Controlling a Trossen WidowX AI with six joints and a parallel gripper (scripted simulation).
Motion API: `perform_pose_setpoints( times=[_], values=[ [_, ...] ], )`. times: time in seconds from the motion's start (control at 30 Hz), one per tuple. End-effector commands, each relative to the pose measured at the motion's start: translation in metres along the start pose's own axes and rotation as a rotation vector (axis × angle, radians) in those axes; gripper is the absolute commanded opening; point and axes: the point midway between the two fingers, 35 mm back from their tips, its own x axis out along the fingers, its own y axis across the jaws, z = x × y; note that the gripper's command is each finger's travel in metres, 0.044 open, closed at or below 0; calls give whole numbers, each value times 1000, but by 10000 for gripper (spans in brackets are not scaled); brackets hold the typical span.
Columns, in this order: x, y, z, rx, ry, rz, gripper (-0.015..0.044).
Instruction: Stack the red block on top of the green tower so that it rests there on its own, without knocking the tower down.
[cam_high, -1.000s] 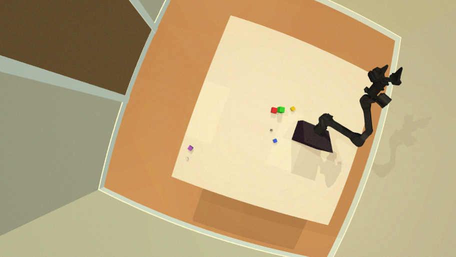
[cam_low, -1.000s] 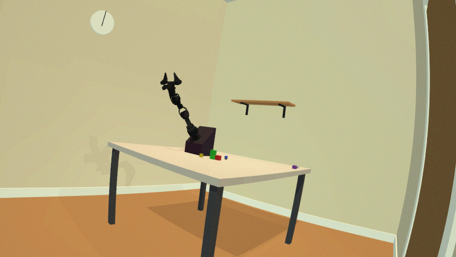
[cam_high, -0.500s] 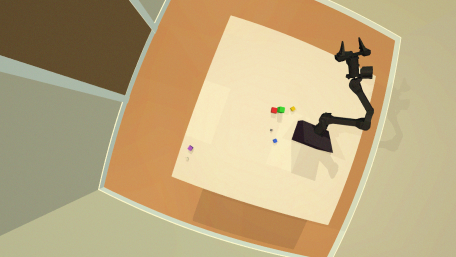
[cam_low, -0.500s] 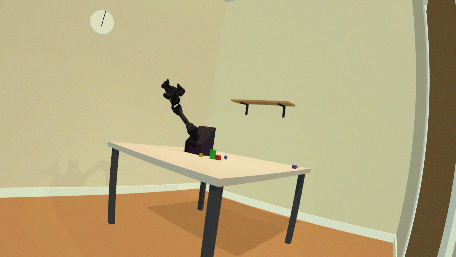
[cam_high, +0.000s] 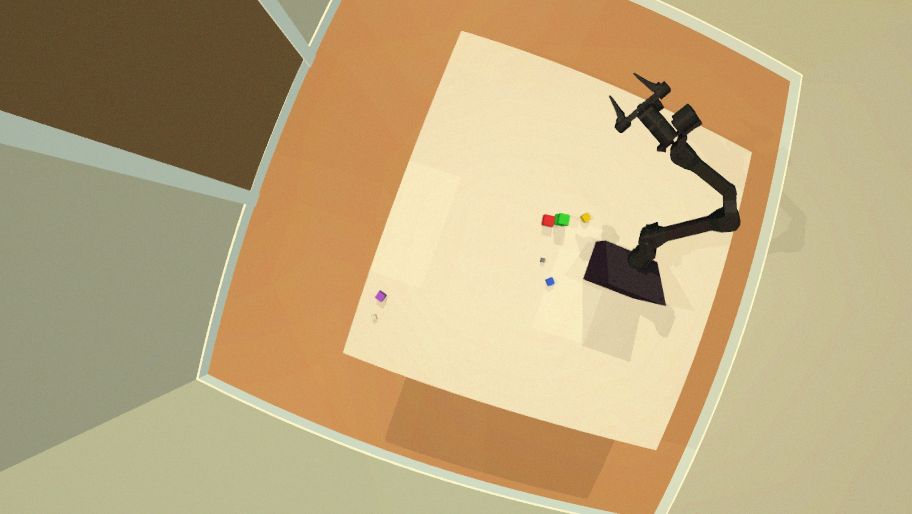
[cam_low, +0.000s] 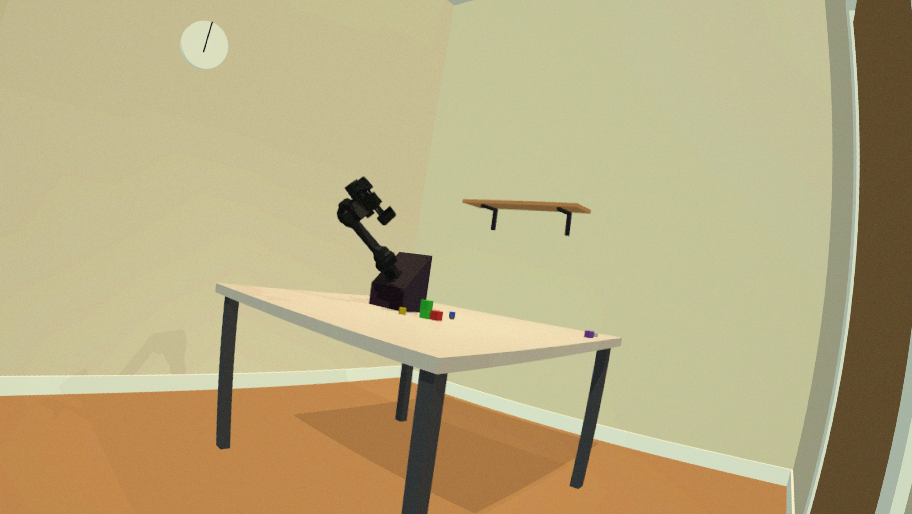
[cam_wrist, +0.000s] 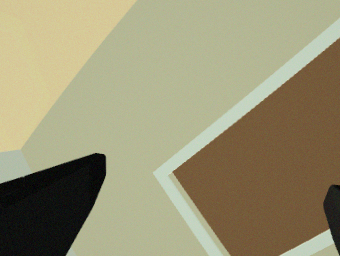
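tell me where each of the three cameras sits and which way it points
Top: high overhead, looking down on the table; shows the whole arm, its base and the open gripper.
Exterior: low in the room, off one table corner, looking across at table, wall shelf and clock; the arm is raised.
Wrist: on the arm, aimed at the wall and a brown door; only two fingertips show.
Shared: top and exterior both show the red block beside the green tower.

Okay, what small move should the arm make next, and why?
Probably swing the open, empty pincer down toward the red block. The pincer is high and far from the block, which sits on the table right beside the green tower.
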Motion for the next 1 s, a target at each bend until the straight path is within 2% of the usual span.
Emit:
perform_pose_setpoints(
  times=[0.0, 0.2, 0.4, 0.67, 0.97],
  values=[
    [17, -45, -4, -78, -6, -144, 440],
    [32, -126, -5, -270, -18, -417, 440],
    [28, -208, -10, -513, 31, -706, 440],
    [-6, -302, -15, -895, 201, -1081, 440],
    [-55, -374, -20, -1321, 506, -1418, 440]
  ],
)
